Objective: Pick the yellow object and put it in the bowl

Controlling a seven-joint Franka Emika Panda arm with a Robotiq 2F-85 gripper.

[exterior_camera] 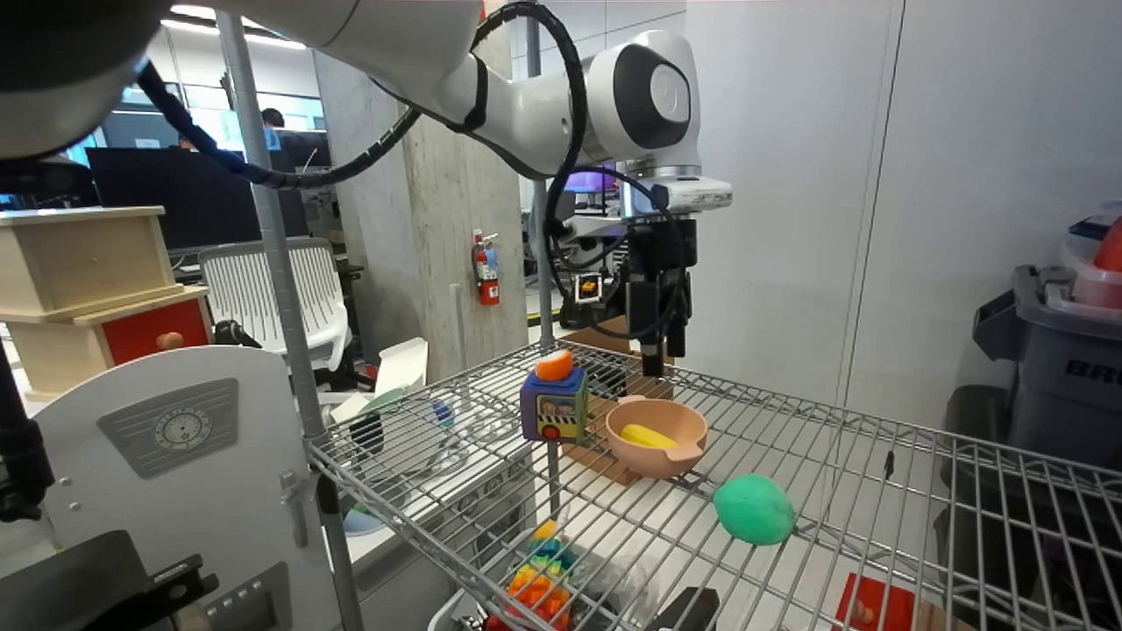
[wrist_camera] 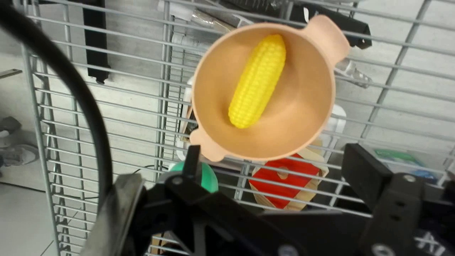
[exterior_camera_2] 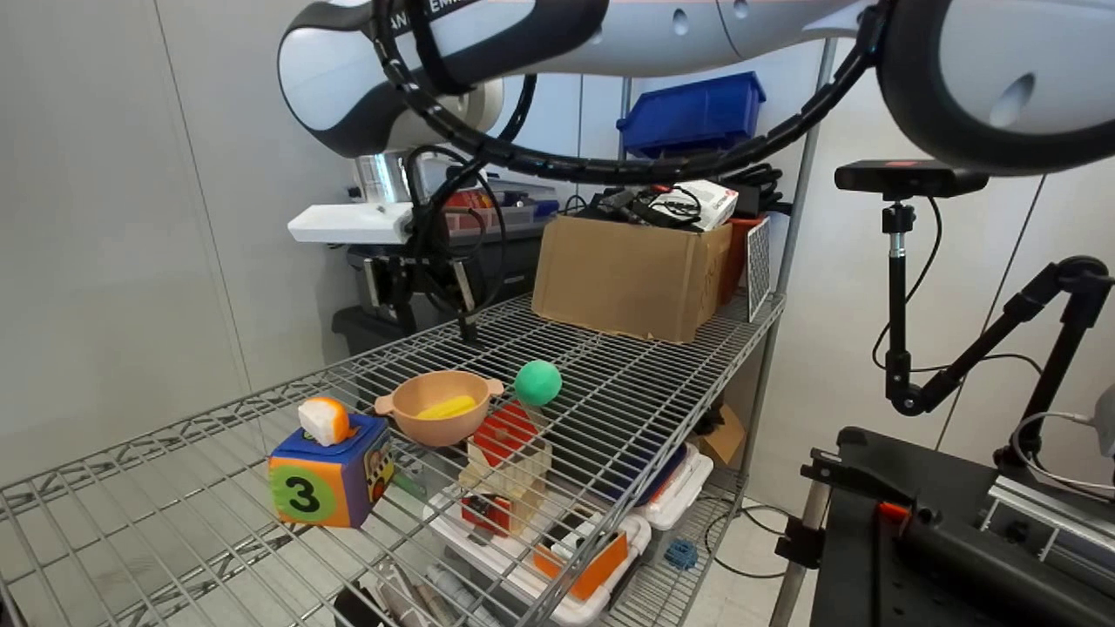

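Note:
The yellow object (wrist_camera: 257,81), shaped like an ear of corn, lies inside the tan bowl (wrist_camera: 302,106). It also shows in the bowl in both exterior views (exterior_camera: 647,436) (exterior_camera_2: 447,407). The bowl (exterior_camera: 627,451) (exterior_camera_2: 453,431) stands upright on a wire shelf. My gripper (wrist_camera: 273,160) is open, with nothing between its fingers. In both exterior views the gripper (exterior_camera: 663,355) (exterior_camera_2: 438,326) hangs pointing down, above the shelf and higher than the bowl, apart from it. In the wrist view the bowl lies ahead of the fingertips, its lower handle beside the left finger.
A green ball (exterior_camera: 754,509) (exterior_camera_2: 537,383) sits near the bowl. A multicoloured block (exterior_camera: 554,405) (exterior_camera_2: 327,475) with an orange-and-white piece (exterior_camera_2: 324,421) on top stands on the bowl's other side. A cardboard box (exterior_camera_2: 618,274) stands at the far end of the wire shelf (exterior_camera_2: 697,403).

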